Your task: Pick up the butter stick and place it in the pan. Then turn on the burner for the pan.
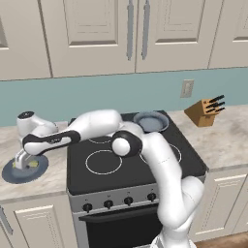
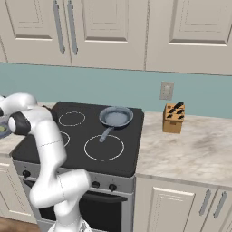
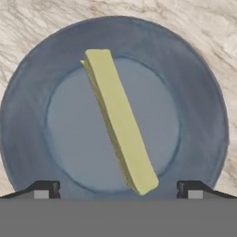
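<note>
Pale yellow butter stick (image 3: pixel 119 121) lies slantwise on a dark-blue plate (image 3: pixel 28 115); gripper (image 3: pixel 118 189) wide apart, empty.

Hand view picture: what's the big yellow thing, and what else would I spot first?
That is the butter stick, lying slantwise on a round dark-blue plate on the counter left of the stove. The open gripper hangs right over it, one fingertip on each side, not touching. Over on the black stove, the grey-blue pan sits at the back with nothing in it, and a knife block stands on the counter to the right.
</note>
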### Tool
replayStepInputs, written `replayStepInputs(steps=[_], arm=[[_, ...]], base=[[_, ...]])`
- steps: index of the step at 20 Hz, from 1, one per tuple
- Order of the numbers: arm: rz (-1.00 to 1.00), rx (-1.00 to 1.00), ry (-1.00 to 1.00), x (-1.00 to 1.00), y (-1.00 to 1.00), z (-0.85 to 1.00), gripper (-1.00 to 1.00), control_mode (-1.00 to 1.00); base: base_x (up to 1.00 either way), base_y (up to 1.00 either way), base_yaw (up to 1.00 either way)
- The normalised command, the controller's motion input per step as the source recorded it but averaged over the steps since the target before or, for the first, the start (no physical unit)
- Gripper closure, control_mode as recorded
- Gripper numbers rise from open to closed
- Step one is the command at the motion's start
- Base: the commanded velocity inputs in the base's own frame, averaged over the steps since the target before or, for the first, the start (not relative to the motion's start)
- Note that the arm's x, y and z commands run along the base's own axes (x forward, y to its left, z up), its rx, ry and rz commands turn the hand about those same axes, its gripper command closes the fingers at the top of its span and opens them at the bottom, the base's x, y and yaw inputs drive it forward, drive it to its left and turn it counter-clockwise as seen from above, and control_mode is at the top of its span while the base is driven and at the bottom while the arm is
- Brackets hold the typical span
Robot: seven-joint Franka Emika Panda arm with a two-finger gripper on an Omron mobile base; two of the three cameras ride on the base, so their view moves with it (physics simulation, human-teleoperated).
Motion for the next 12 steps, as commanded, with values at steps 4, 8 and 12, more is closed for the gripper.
replayStepInputs(steps=[4, 8, 12], arm=[[0.02, 0.0, 0.05, 0.16, 0.11, -0.1, -1.0, -1.0], [0.02, 0.0, 0.04, 0.14, 0.08, -0.13, -1.0, -1.0], [0.02, 0.0, 0.03, 0.13, 0.09, -0.17, -1.0, -1.0]], base=[[0.0, 0.0, 0.0], [0.0, 0.0, 0.0], [0.0, 0.0, 0.0]])
